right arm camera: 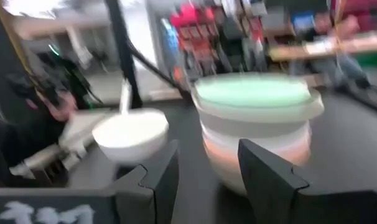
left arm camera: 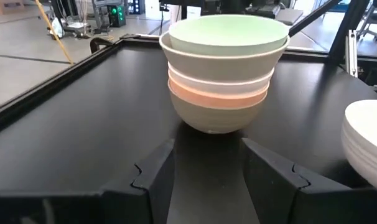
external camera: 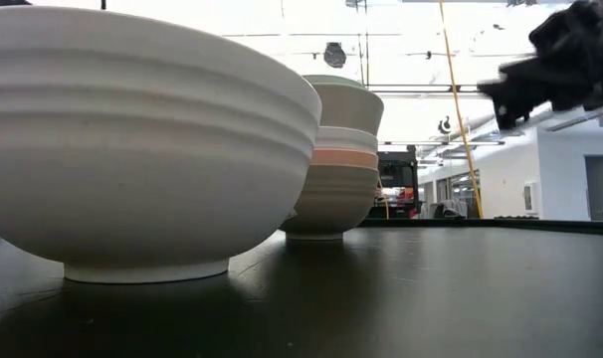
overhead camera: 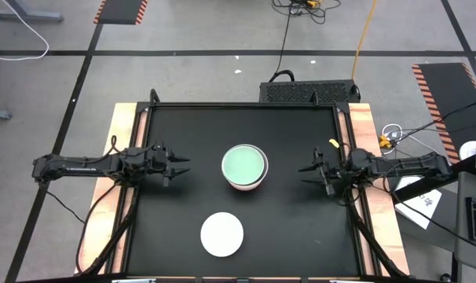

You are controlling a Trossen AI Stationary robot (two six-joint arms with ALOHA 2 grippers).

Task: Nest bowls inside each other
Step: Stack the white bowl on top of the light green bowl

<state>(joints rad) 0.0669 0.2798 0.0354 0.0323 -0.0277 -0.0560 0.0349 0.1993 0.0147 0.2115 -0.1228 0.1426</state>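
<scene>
Bowls (overhead camera: 244, 167) stand nested in a single stack near the middle of the black table (overhead camera: 183, 126), and one more white bowl (overhead camera: 222, 234) sits alone, well apart from the stack, toward the table's near edge. All are small, round and shallow-sided, with faint ridges running around the outside. The stack's topmost bowl is mint green (left arm camera: 229, 31) and sits inside an olive-grey bowl (left arm camera: 226, 62); below that rim a white band (left arm camera: 219, 84) shows, then an orange-coral band (left arm camera: 207, 98), and a pale beige bowl (left arm camera: 216, 118) carries them all at the bottom. That makes five rims counted in the stack from the left wrist view, though only the edges of the middle ones show. The lone white bowl is empty as far as the high view shows and stands upright; in the low view it fills the foreground with the stack behind it.

The left gripper (overhead camera: 183, 167) hangs at the left side of the table, pointing at the stack but apart from it; its fingers (left arm camera: 154, 177) are spread with only bare table between them. The right gripper (overhead camera: 305, 169) hangs at the right side, likewise facing the stack without touching it, fingers (right arm camera: 160, 177) parted and holding nothing.

Count: five bowls nested, one bowl loose, two grippers.
</scene>
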